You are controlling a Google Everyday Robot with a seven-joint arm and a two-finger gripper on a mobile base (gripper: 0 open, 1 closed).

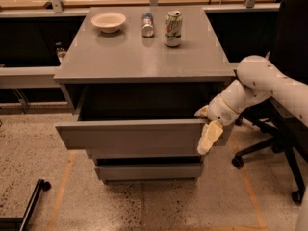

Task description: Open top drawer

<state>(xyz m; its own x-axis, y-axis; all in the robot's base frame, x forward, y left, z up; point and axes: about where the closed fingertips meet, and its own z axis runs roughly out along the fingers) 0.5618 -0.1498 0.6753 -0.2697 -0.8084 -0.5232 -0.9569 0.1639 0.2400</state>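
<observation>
The top drawer, a wide matte grey box with a plain flat front and no handle, stands partly out of the grey cabinet. The cream-coloured gripper sits at the right end of its front panel, at the end of the white arm. The claw is fully open and is not clamped on the panel.

As we judge it, the main risk starts on the left. The pull comes from the right corner alone, so the drawer may skew on its runners and bind, with its left side lagging. On the right, the front is smooth and the contact could slide off the panel's end, leaving the drawer only part open. A sharp tug could also jolt the cabinet and topple the tall green-and-white drink can or the small bottle. Farther right, the black office chair stands close behind the arm and could be bumped as the arm draws back.

As for containers, the shallow white bowl at the top's left looks empty. The drawer's inside is dark and we make out nothing in it. The two narrower grey drawer fronts below are closed.
</observation>
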